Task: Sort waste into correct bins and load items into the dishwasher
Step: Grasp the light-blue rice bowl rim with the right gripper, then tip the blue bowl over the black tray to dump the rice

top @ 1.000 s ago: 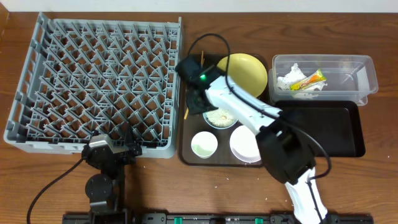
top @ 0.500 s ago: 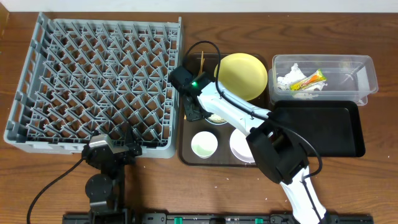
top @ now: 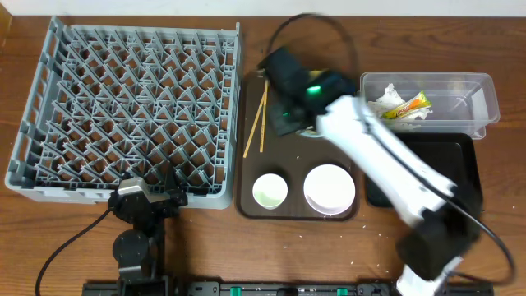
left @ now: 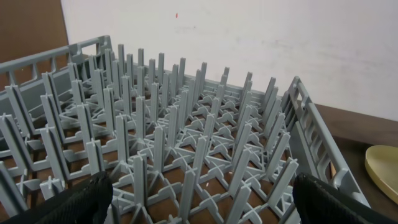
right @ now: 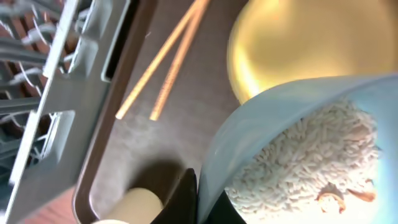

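Holds light blue bowl (right: pixel 217 155) of rice (right: pixel 311 149) by its rim in clamped right pincer (right: pixel 198 196), black tray (top: pixel 464 164) close rightward; left pincer (left: pixel 205 208) spread wide, empty, far off.

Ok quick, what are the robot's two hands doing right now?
Left gripper: open, empty.
Right gripper: shut on the light blue bowl.
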